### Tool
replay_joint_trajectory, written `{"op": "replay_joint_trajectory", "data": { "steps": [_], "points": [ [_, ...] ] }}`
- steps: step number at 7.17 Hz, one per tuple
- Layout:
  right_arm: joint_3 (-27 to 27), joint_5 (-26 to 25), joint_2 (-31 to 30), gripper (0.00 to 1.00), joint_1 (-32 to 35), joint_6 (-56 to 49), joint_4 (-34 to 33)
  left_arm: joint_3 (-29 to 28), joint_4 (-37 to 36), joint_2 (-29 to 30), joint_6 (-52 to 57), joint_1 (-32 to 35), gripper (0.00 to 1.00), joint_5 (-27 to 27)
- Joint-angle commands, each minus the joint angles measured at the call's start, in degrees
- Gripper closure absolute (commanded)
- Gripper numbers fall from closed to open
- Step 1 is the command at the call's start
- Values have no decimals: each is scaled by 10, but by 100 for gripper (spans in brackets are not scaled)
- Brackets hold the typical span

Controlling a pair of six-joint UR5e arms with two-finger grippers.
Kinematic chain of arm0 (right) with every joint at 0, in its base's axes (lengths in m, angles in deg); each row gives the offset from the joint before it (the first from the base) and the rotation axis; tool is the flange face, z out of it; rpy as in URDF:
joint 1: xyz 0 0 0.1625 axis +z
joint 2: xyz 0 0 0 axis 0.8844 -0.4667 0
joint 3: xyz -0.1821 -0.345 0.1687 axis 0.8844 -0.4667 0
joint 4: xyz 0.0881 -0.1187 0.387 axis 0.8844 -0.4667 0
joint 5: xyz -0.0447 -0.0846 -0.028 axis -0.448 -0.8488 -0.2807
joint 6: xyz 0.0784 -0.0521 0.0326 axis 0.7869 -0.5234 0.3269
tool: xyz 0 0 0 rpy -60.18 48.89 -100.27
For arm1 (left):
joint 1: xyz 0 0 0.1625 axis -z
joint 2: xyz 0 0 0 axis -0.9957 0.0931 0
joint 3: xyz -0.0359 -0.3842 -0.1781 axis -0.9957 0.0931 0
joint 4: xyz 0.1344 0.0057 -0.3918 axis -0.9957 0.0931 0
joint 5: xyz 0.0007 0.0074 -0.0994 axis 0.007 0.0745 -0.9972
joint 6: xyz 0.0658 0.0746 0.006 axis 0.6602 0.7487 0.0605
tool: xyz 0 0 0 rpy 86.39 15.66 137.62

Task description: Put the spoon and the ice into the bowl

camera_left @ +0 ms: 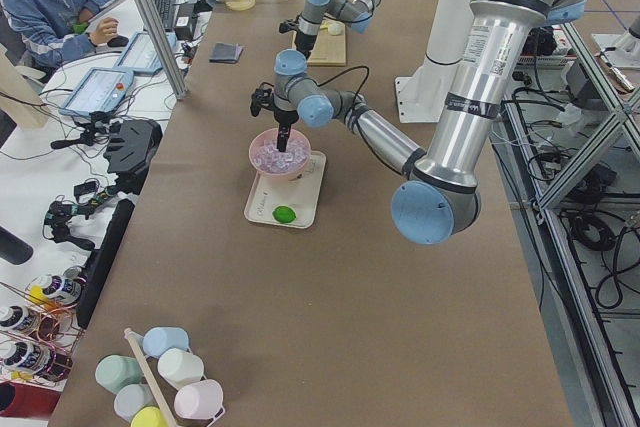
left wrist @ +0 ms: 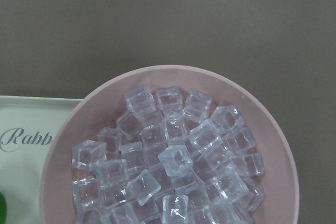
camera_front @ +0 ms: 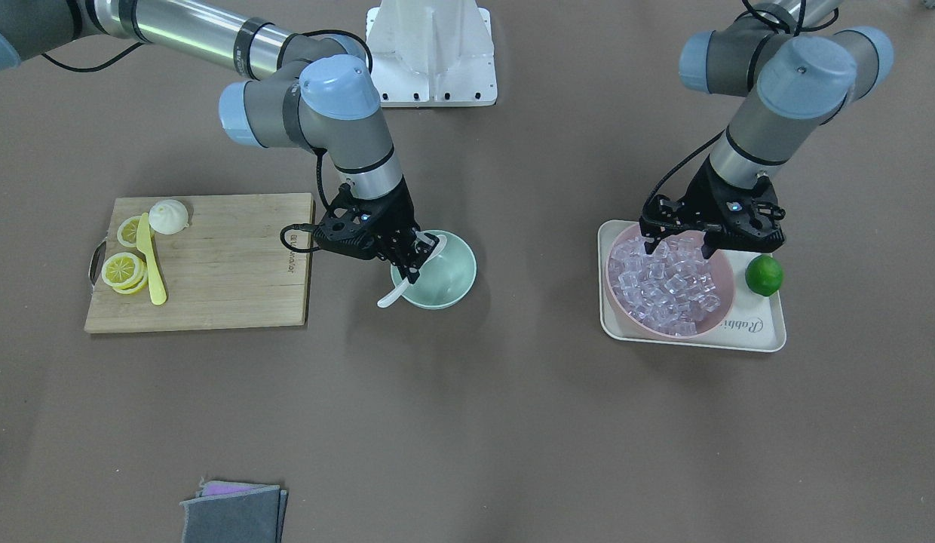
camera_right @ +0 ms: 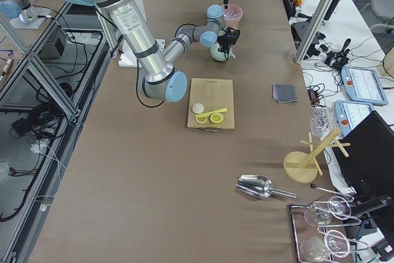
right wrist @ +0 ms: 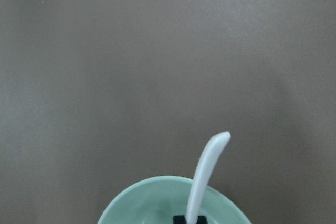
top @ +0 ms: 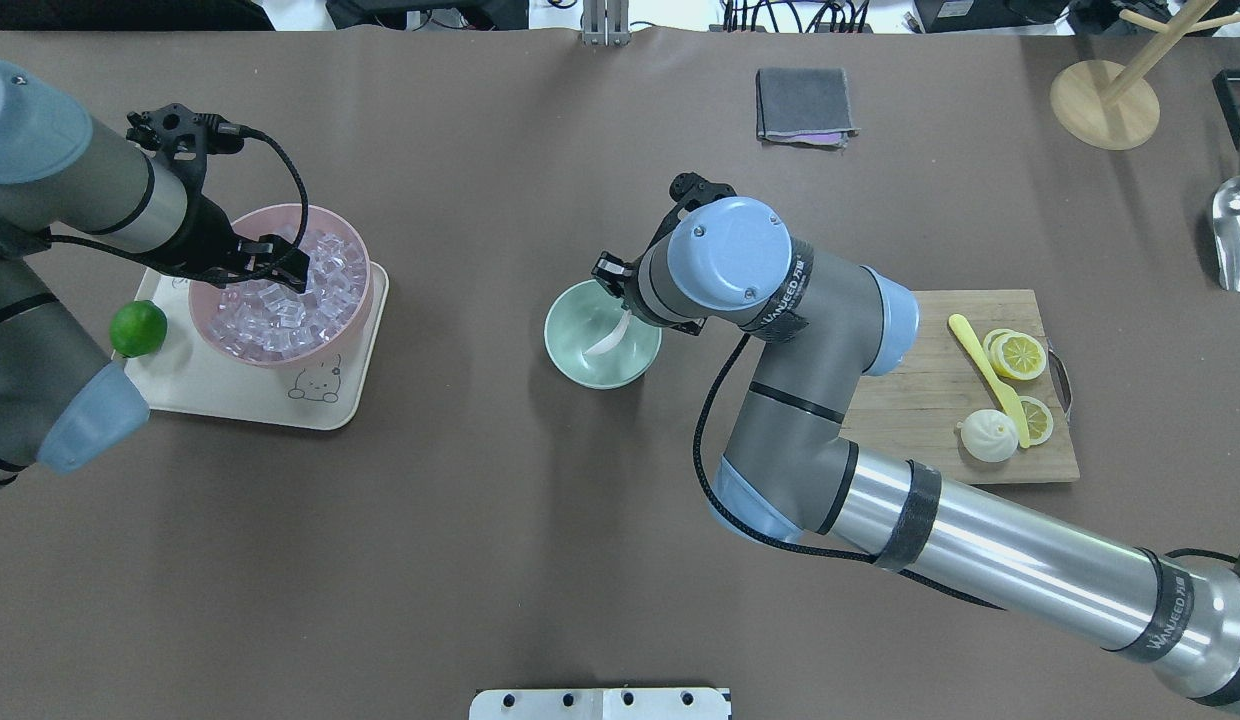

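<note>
The white spoon (camera_front: 390,296) lies tilted across the mint-green bowl (camera_front: 456,290), scoop inside and handle sticking out over the rim. My right gripper (camera_front: 411,270) is shut on the spoon's middle, just over the bowl. The right wrist view shows the handle (right wrist: 207,171) rising from the bowl (right wrist: 147,203). The overhead view shows the spoon (top: 612,338) in the bowl (top: 580,365). My left gripper (camera_front: 680,246) is open, its tips just over the heap of ice cubes (camera_front: 667,283) in the pink bowl (camera_front: 728,290). The left wrist view shows the ice (left wrist: 176,161), not the fingers.
The pink bowl stands on a cream tray (camera_front: 761,332) beside a lime (camera_front: 764,275). A wooden cutting board (camera_front: 226,256) holds lemon slices, a bun and a yellow knife (camera_front: 152,264). A grey cloth (camera_front: 234,513) lies at the table's operator side.
</note>
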Motion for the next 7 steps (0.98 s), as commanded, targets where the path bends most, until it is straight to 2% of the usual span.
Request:
{"op": "replay_joint_trajectory", "data": {
  "steps": [1,3,4,5,7],
  "points": [
    [2,2,8,0,7,-4,0,-22,2,16,2,-8,11,1],
    [21,61,1,0,35,-12,-5,-47,4,35,2,-15,15,2],
    [52,91,-28,0,52,-21,-6,-48,4,34,3,-15,25,2],
    [79,106,-57,0,63,-46,-6,-50,3,34,28,-14,33,0],
    [85,112,-65,0,68,-52,-6,-51,1,27,57,-13,36,-1]
  ]
}}
